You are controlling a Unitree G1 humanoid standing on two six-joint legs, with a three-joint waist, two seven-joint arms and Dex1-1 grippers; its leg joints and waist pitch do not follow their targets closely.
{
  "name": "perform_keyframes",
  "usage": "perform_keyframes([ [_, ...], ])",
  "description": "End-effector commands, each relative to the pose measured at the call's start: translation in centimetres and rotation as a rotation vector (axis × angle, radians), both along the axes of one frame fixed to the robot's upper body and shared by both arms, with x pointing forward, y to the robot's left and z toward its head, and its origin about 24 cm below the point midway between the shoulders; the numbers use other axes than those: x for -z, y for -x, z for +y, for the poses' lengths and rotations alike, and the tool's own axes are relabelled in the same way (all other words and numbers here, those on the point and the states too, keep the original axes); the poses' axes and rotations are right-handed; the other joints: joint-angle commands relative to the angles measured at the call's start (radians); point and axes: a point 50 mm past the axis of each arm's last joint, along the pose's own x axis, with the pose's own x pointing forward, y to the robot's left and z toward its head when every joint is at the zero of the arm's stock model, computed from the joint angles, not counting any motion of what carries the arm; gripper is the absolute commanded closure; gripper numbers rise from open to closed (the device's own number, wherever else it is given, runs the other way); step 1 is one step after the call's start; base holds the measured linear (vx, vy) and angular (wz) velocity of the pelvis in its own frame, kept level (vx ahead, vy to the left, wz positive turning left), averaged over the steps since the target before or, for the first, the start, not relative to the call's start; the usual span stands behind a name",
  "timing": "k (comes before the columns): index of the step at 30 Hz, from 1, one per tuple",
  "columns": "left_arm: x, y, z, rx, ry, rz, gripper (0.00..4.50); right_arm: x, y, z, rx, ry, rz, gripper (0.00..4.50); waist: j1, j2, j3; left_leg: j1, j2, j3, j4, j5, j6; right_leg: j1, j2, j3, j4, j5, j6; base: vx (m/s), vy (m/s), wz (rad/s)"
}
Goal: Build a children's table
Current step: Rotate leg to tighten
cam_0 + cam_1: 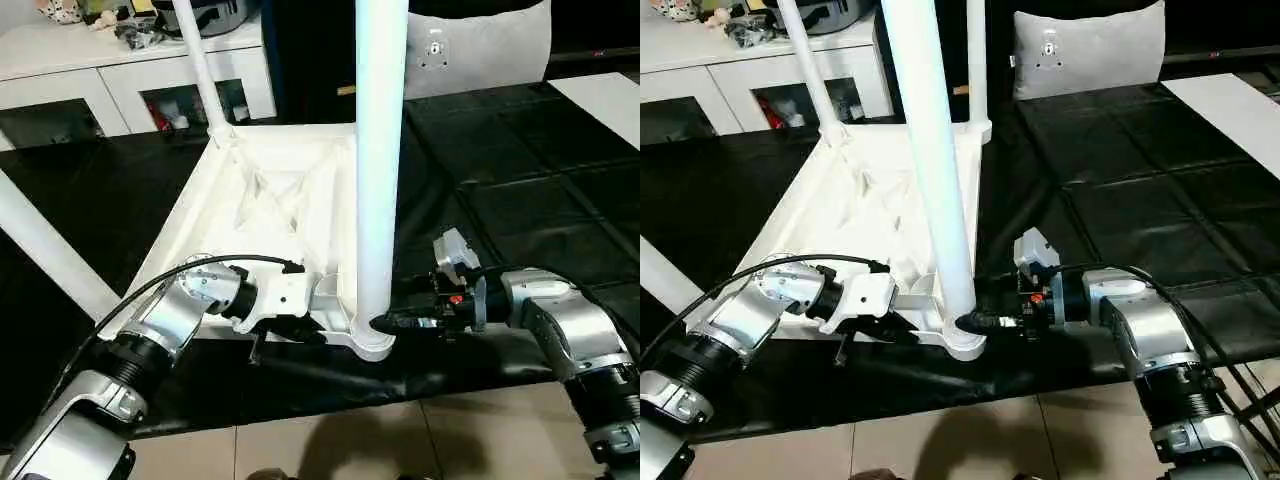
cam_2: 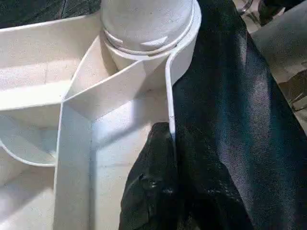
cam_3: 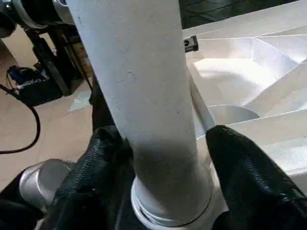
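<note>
The white tabletop (image 1: 290,190) lies upside down on a black mat, ribbed underside facing up. A thick white leg (image 1: 380,150) stands upright in its near right corner socket (image 1: 372,345). My right gripper (image 1: 385,322) reaches in from the right, and its black fingers (image 3: 103,158) hug the base of this leg on both sides. My left gripper (image 1: 285,330) is at the near edge, shut on the thin rim, with one finger (image 2: 148,191) against the rim wall. Further legs stand at the far left (image 1: 200,60) and far right (image 1: 977,60) corners.
Another white tube (image 1: 40,245) slants across the left side. A grey cushion (image 1: 480,45) leans behind the mat (image 1: 520,180). White cabinets (image 1: 60,60) with clutter line the back left. A white board (image 1: 610,100) lies far right, and tiled floor (image 1: 350,440) lies in front.
</note>
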Motion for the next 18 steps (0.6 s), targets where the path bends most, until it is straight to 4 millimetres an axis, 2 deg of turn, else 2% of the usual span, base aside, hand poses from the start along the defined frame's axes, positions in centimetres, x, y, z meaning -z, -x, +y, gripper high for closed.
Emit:
perform_keyframes([
  [1, 0.4, 0.8, -0.5, 0.09, -0.032, 0.015, 4.5, -0.4, -0.2, 0.7, -0.019, -0.015, -0.006, 1.9, -0.006, -0.02, -0.072, 0.001, 0.051, -0.016, -0.069, -0.055, 0.098, 0.066, -0.075, 0.068, -0.073, -0.369, 0.007, 0.0, 0.0, 0.0],
  [3, 0.4, 0.8, -0.6, 0.092, -0.03, 0.018, 4.5, -0.4, -0.1, 0.9, -0.022, -0.023, -0.002, 2.18, -0.008, -0.016, -0.073, 0.001, 0.052, -0.018, -0.069, -0.059, 0.096, 0.066, -0.074, 0.068, -0.073, -0.361, 0.005, 0.0, 0.0, 0.0],
  [6, 0.4, 0.7, -0.8, 0.084, -0.02, 0.017, 4.5, -0.1, 0.1, 1.4, -0.038, -0.031, 0.012, 2.26, -0.008, -0.018, -0.074, 0.0, 0.051, -0.017, -0.069, -0.056, 0.096, 0.067, -0.075, 0.068, -0.071, -0.35, 0.002, 0.0, 0.0, 0.0],
  [7, 0.4, 0.7, -0.9, 0.082, -0.019, 0.017, 4.5, 0.0, 0.2, 1.5, -0.04, -0.032, 0.015, 2.44, -0.008, -0.018, -0.073, 0.0, 0.05, -0.017, -0.069, -0.057, 0.096, 0.067, -0.074, 0.068, -0.071, -0.354, 0.003, 0.0, 0.0, 0.0],
  [12, 0.5, 0.7, -0.8, 0.052, -0.002, 0.03, 4.5, 0.1, 0.3, 1.9, -0.005, -0.061, 0.014, 2.54, -0.009, -0.02, -0.073, 0.001, 0.051, -0.017, -0.07, -0.058, 0.093, 0.067, -0.074, 0.067, -0.073, -0.365, 0.008, 0.0, 0.0, 0.0],
  [14, 0.5, 0.4, -0.6, -0.015, 0.014, 0.032, 4.5, 0.0, -0.4, 2.4, 0.109, -0.075, -0.018, 2.55, -0.012, -0.018, -0.071, 0.0, 0.05, -0.017, -0.071, -0.064, 0.086, 0.066, -0.075, 0.067, -0.075, -0.375, 0.008, 0.0, 0.0, 0.0],
  [15, 0.5, 0.0, -0.7, -0.064, 0.021, 0.032, 4.5, 0.0, -0.8, 2.8, 0.171, -0.08, -0.033, 2.56, -0.02, -0.015, -0.068, 0.001, 0.049, -0.017, -0.072, -0.074, 0.074, 0.066, -0.075, 0.064, -0.078, -0.391, 0.01, 0.0, 0.0, 0.0],
  [16, 0.5, 0.0, -0.7, -0.072, 0.022, 0.032, 4.5, 0.0, -0.9, 2.8, 0.181, -0.08, -0.034, 2.56, -0.024, -0.017, -0.067, 0.001, 0.046, -0.017, -0.073, -0.083, 0.068, 0.066, -0.073, 0.062, -0.081, -0.404, 0.015, 0.0, 0.0, 0.0],
  [17, 0.3, -0.9, -1.1, -0.179, 0.048, 0.016, 4.5, 0.1, -1.8, 3.4, 0.311, -0.074, -0.044, 2.56, -0.034, -0.012, -0.064, 0.005, 0.041, -0.015, -0.072, -0.102, 0.055, 0.064, -0.07, 0.059, -0.088, -0.436, 0.025, 0.0, 0.0, 0.0],
  [18, 0.2, -1.2, -1.2, -0.21, 0.055, 0.01, 4.5, 0.1, -2.0, 3.6, 0.347, -0.069, -0.045, 2.56, -0.039, -0.013, -0.058, 0.008, 0.038, -0.015, -0.073, -0.119, 0.048, 0.061, -0.068, 0.054, -0.098, -0.467, 0.033, 0.0, 0.0, 0.0],
])
